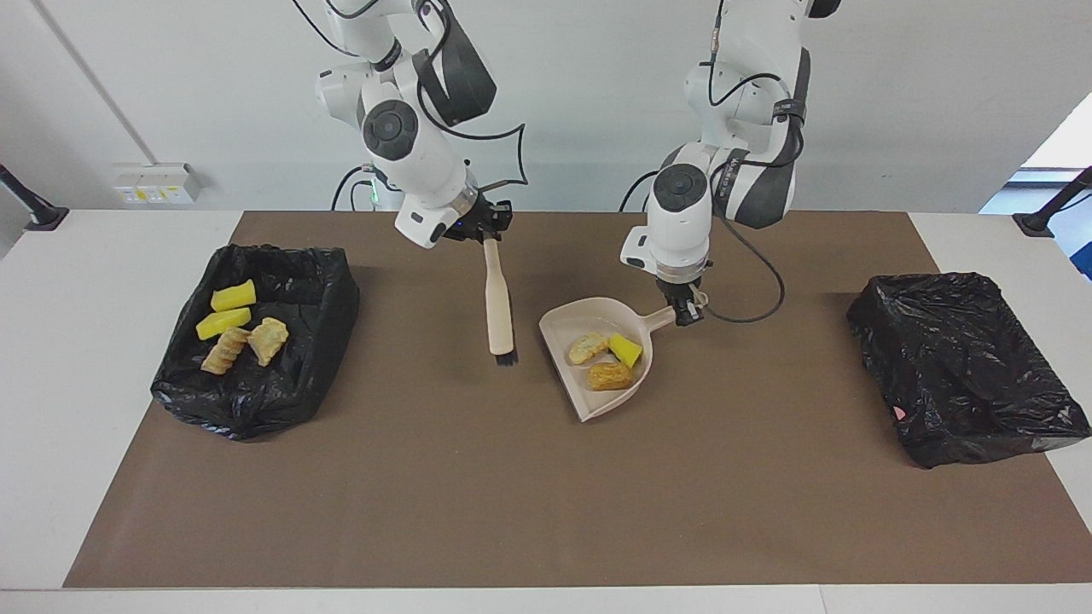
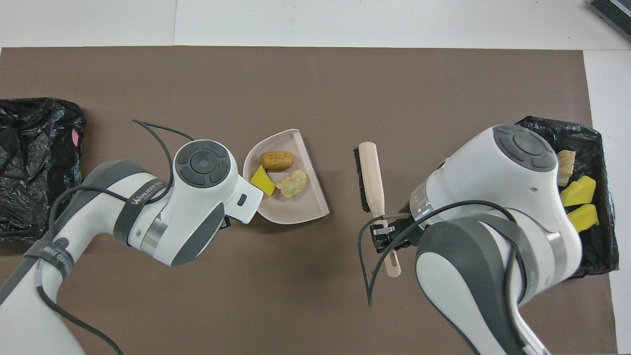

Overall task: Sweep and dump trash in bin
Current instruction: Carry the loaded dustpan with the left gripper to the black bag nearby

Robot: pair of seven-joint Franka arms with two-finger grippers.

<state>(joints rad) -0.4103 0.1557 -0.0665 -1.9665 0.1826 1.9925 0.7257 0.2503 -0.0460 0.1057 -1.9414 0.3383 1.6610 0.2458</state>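
Observation:
Three pieces of trash lie in the beige dustpan point(image 1: 565, 327) point(image 2: 296, 213): a tan lump point(image 1: 588, 347) point(image 2: 292, 184), a yellow chunk point(image 1: 625, 350) point(image 2: 262, 181) and a golden-brown lump point(image 1: 610, 375) point(image 2: 277, 160). My left gripper point(image 1: 684, 315) is shut on the dustpan's handle; the wrist hides it in the overhead view. My right gripper point(image 1: 489, 234) point(image 2: 387, 230) is shut on the handle of the beige brush point(image 1: 499, 307) point(image 2: 370, 180). The brush hangs bristles down over the mat, beside the pan. The black-lined bin point(image 1: 328, 298) point(image 2: 591, 256) at the right arm's end holds several more pieces point(image 1: 232, 296) point(image 2: 577, 192).
A second black-bagged bin point(image 1: 964, 367) point(image 2: 34, 162) sits at the left arm's end of the table. The brown mat point(image 1: 529, 495) covers most of the table. Cables loop off both wrists.

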